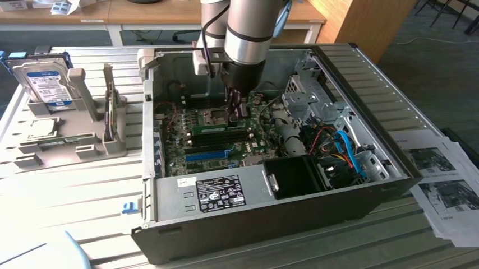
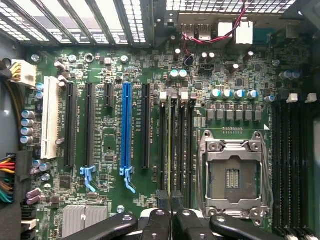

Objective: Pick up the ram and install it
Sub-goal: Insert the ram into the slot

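Pincer [image 2: 172, 201]: mine, clenched on the ram [image 2: 170, 150].
Ram: edge-on along the memory slots [image 2: 186, 150], just beside the processor socket [image 2: 234, 175].
Location: low inside the computer case [image 1: 224, 235].

The gripper [image 2: 171, 201] stands over a green motherboard [image 2: 150, 75], its two dark fingers drawn close together on the ram [image 2: 170, 145], which is seen edge-on as a thin pale-green strip lying along a bank of black memory slots [image 2: 186, 145]. On one side of that bank sits the metal-framed processor socket [image 2: 234, 177]; on the other run black expansion slots, one long bright-blue slot [image 2: 126, 127] and a white slot [image 2: 50, 117]. A finned silver heat sink [image 2: 84, 220] lies near the blue slot's latch end.
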### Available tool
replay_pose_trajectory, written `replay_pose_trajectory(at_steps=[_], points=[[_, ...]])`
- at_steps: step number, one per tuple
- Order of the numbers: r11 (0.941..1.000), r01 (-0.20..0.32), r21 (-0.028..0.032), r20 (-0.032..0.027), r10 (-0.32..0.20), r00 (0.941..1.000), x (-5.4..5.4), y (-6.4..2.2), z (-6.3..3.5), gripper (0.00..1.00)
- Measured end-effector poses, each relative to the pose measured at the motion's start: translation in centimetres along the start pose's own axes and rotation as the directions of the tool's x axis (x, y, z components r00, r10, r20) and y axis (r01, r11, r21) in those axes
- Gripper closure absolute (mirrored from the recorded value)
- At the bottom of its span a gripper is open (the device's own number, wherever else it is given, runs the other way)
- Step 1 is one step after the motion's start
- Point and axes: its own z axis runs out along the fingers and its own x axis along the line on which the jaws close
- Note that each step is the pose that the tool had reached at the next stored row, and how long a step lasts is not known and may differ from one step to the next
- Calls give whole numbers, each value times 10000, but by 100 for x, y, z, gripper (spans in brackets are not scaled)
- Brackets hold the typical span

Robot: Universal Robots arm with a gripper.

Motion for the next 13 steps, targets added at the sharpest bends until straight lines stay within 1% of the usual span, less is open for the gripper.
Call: replay_pose_trajectory(at_steps=[13], points=[[10000,0,0,2,0,10000,24,-2,28,89]])
